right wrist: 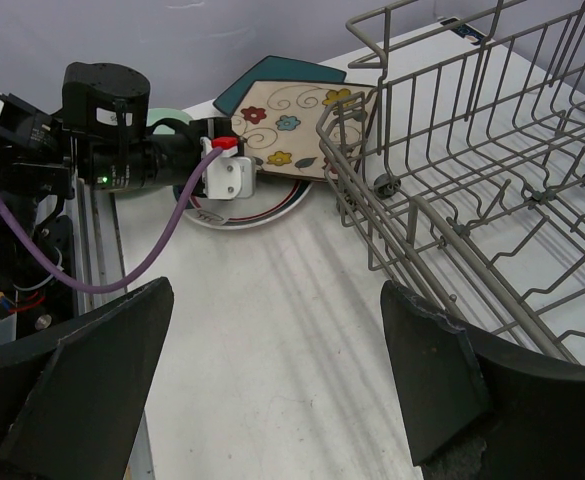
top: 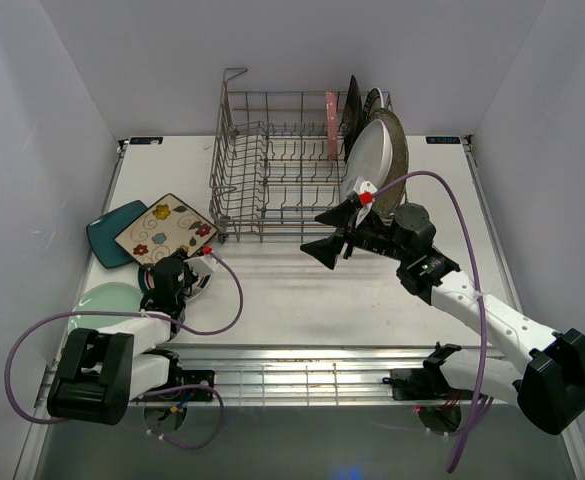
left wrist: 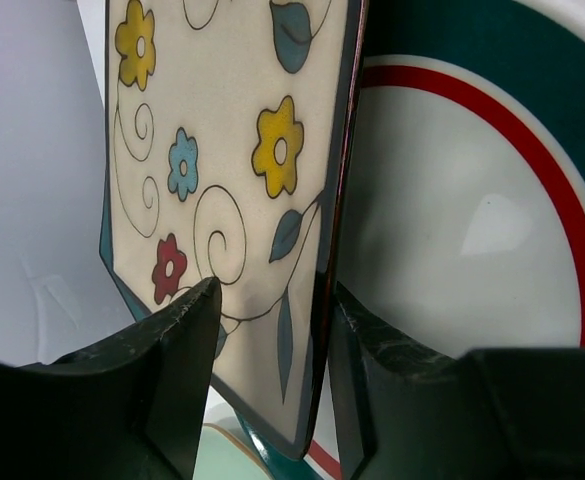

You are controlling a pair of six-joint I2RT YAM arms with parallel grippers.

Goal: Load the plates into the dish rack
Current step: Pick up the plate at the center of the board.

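My left gripper [top: 179, 262] is open with one jaw on each side of the near rim of the cream floral square plate [top: 167, 228], seen close in the left wrist view [left wrist: 232, 150]. That plate lies on a teal square plate [top: 110, 228] and a teal-rimmed round plate [left wrist: 472, 230]. A pale green plate [top: 107, 300] lies nearer. The dish rack [top: 262, 165] holds a pink dotted plate [top: 330, 125], a black plate [top: 352, 105], a white oval plate [top: 372, 160] and a speckled grey one [top: 400, 140], all upright at its right end. My right gripper [top: 329, 233] is open and empty above the table by the rack's front.
White walls close in the table on the left, back and right. A metal rail [top: 302, 375] runs along the near edge. The rack's tall wire loop [top: 234, 75] stands at its far left corner. In the right wrist view the rack [right wrist: 472, 150] is close on the right.
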